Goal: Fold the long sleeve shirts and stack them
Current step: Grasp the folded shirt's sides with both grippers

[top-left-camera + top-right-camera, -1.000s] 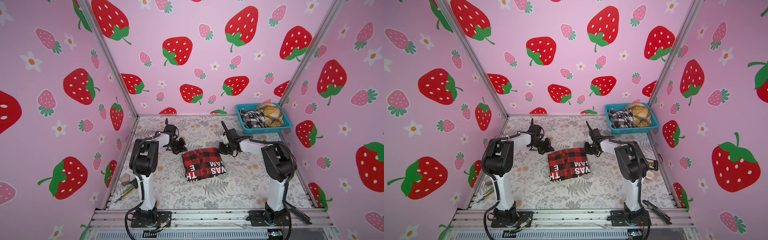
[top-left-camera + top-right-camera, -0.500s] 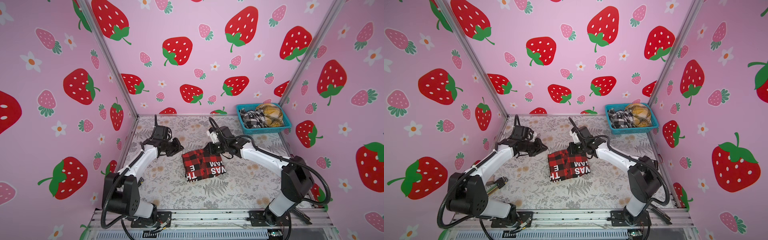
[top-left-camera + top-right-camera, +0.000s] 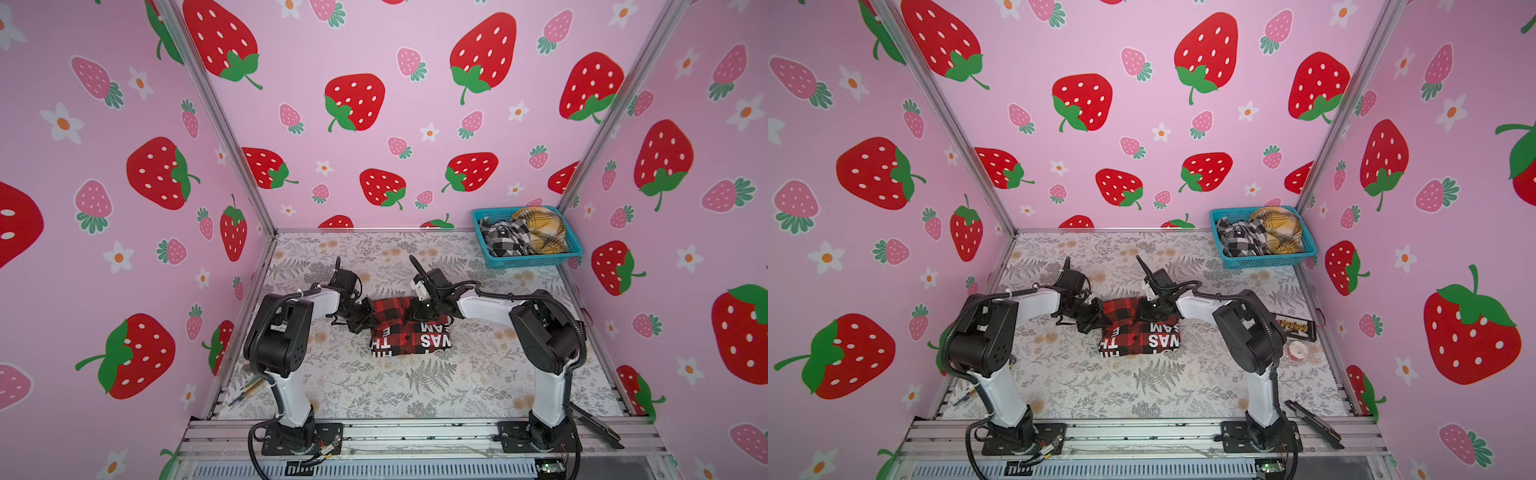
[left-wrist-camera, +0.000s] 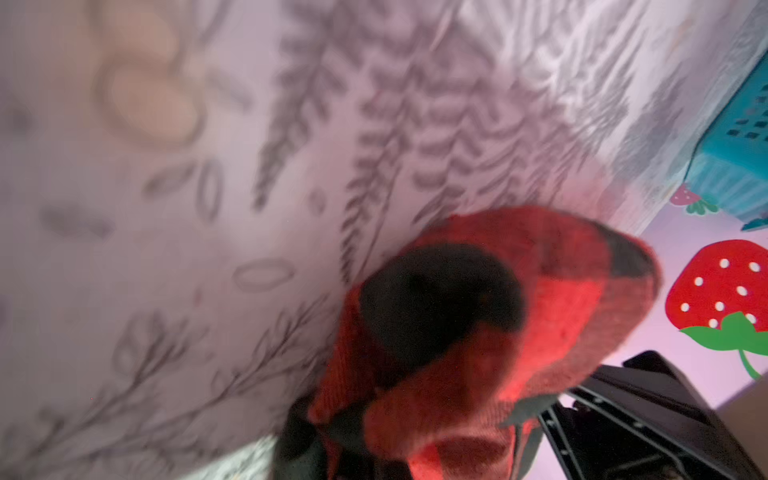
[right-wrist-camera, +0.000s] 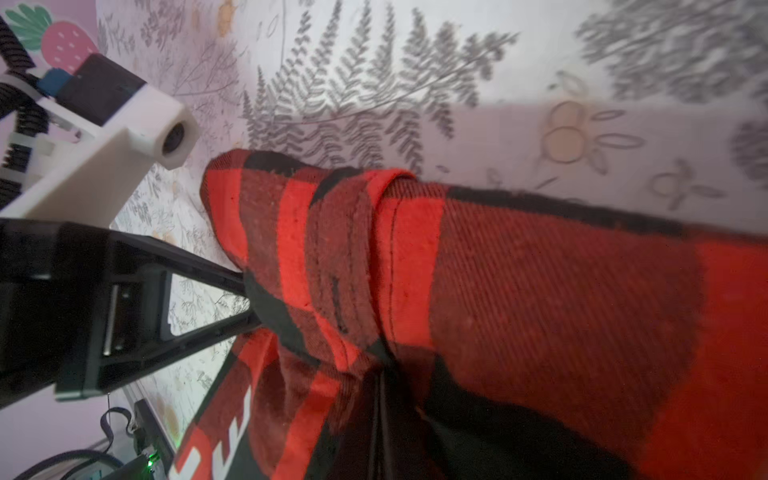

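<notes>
Arms folded back, left pincer (image 3: 367, 322) and right pincer (image 3: 418, 313) clamped on red-and-black shirt (image 3: 409, 345), far edge

Robot lab booth: printed walls (image 3: 415, 41), aluminium frame (image 3: 218, 116), arms (image 3: 286, 332) bolted to a rail (image 3: 415, 434).

Left tool (image 3: 366, 320) tips: buried in the left edge of the red-and-black shirt (image 3: 409, 332) in both top views, and cloth covers them in the left wrist view too.
Right tool (image 3: 424, 311) tips: under its own wrist in both top views, and sunk in a bunched fold in the right wrist view.
Left wrist view: smeared throughout. The desk (image 4: 166, 291) print is soft and the basket (image 4: 739, 158) is cut off by the edge.
Shirt lettering: broken by folds, only fragments readable.
Basket load: black-and-white plaid shirt (image 3: 503, 241) and mustard plaid shirt (image 3: 540, 232) are crumpled, lower parts behind the wall.
Small items (image 3: 1296, 328) at the desk's right side: too small to tell.
</notes>
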### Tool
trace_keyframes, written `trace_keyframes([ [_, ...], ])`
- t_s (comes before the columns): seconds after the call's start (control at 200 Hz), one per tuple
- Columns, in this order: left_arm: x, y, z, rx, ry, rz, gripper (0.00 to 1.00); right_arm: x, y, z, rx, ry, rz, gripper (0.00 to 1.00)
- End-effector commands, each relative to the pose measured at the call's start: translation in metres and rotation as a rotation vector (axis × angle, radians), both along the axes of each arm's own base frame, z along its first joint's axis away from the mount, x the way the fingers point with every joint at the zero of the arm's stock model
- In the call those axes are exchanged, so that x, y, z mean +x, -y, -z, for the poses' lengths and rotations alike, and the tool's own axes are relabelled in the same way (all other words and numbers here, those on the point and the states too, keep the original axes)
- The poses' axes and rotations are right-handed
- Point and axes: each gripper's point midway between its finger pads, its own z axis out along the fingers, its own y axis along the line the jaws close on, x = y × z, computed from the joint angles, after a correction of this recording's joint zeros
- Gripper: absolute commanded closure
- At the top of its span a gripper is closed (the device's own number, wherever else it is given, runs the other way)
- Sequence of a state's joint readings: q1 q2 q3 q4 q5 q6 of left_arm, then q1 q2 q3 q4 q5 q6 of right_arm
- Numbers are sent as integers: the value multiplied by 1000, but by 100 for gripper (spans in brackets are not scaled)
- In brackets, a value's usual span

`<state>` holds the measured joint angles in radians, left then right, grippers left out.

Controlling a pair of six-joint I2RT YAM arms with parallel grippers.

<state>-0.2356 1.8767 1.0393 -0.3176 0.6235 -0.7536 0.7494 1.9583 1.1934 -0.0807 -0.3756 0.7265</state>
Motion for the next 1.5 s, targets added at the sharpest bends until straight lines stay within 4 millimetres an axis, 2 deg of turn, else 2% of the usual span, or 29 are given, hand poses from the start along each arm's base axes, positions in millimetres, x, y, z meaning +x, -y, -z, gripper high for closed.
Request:
trace_keyframes([
  [0.0,17,-3,19,48,15,2,98,0,14,16,-31,-30,53,92],
  [0.055,20,-2,14,42,20,-1,98,-3,12,8,-9,-28,43,92],
  [0.145,21,-2,-11,50,66,-5,95,-4,12,-22,32,13,32,87],
  [0.16,21,-4,-16,60,75,-6,90,-4,12,-28,38,24,31,85],
  [0.215,17,-8,-35,99,107,-2,83,-7,16,-51,55,60,27,79],
  [0.285,9,-13,-59,143,148,7,76,-17,26,-75,51,96,25,72],
  [0.39,-11,-8,-85,154,199,42,70,-40,48,-87,25,107,32,66],
  [0.495,-37,14,-89,95,200,102,69,-66,61,-81,27,78,36,67],
  [0.57,-52,41,-80,-27,162,132,74,-79,64,-75,40,55,32,70],
  [0.65,-60,57,-65,-87,112,140,80,-89,66,-62,46,23,36,73],
  [0.805,-62,60,-33,-64,61,125,85,-102,77,-23,14,-56,62,78],
  [0.916,-68,58,-10,-52,12,108,87,-111,95,10,-44,-134,112,81],
  [0.991,-73,55,2,-54,-17,90,88,-112,102,17,-50,-160,137,82],
  [1.081,-79,53,6,-57,-31,76,89,-109,108,19,-77,-166,150,81],
  [1.201,-82,50,-3,-44,-5,81,89,-102,113,20,-89,-166,156,81],
  [1.291,-81,49,-19,-44,35,101,83,-96,112,13,-107,-142,143,81],
  [1.396,-70,43,-57,-14,164,128,77,-88,112,-3,-115,-96,142,81],
  [1.496,-60,34,-104,41,339,172,80,-80,112,-26,-108,-34,143,80],
])
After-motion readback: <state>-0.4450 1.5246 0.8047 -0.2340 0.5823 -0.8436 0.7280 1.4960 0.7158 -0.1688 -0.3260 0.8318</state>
